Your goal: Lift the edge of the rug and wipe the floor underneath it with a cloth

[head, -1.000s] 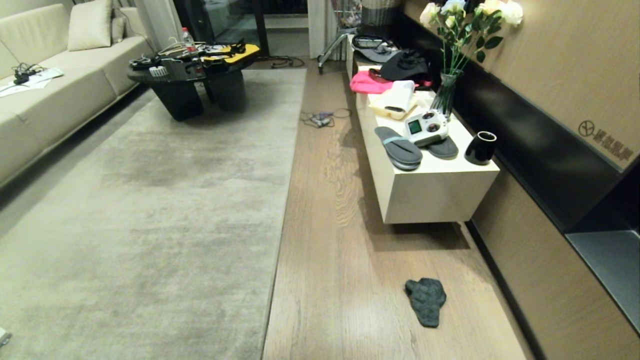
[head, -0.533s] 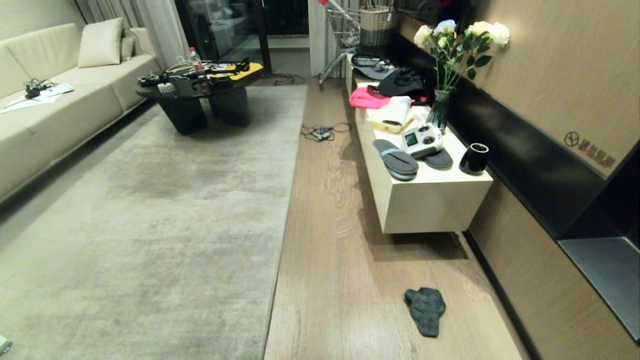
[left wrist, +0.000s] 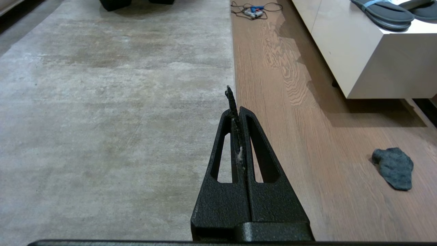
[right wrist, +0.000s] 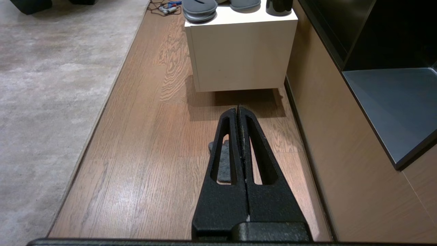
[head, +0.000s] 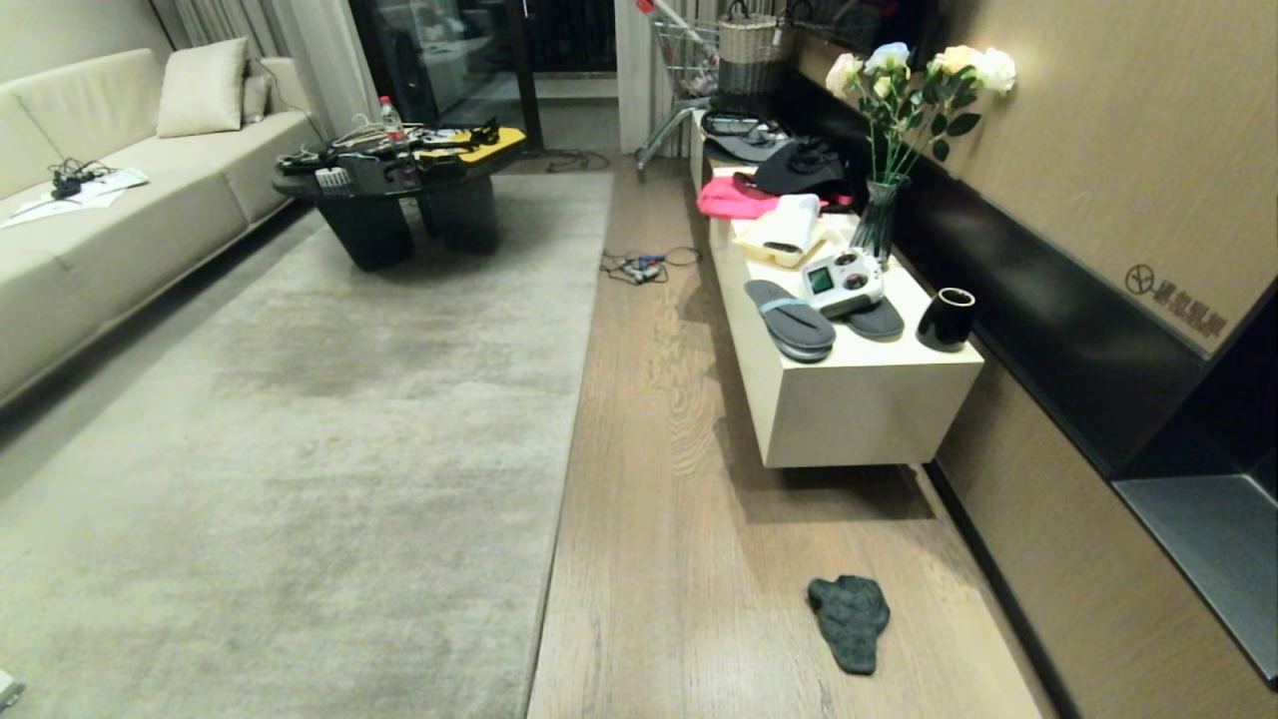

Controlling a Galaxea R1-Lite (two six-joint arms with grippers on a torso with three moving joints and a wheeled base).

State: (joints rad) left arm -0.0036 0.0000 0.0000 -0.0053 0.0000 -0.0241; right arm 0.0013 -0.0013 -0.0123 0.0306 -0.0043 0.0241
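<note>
On the floor [head: 689, 559], rug edge [head: 559, 479] lies flat; cloth [head: 849, 621] sits on bare planks, apart from it, near the white cabinet [head: 859, 409]. Left gripper [left wrist: 235, 102] clenched, holding nothing, over the rug border. Right gripper [right wrist: 239, 111] clenched, empty, above the cloth.

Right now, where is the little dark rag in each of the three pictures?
Head view: the rag lies on the wood floor, low and right of the middle, apart from the rug.
Left wrist view: the rag lies at the right side, on the floor.
Right wrist view: the rag is partly hidden behind the shut right gripper.
Shared landmark: the white cabinet, beyond the rag.
</note>
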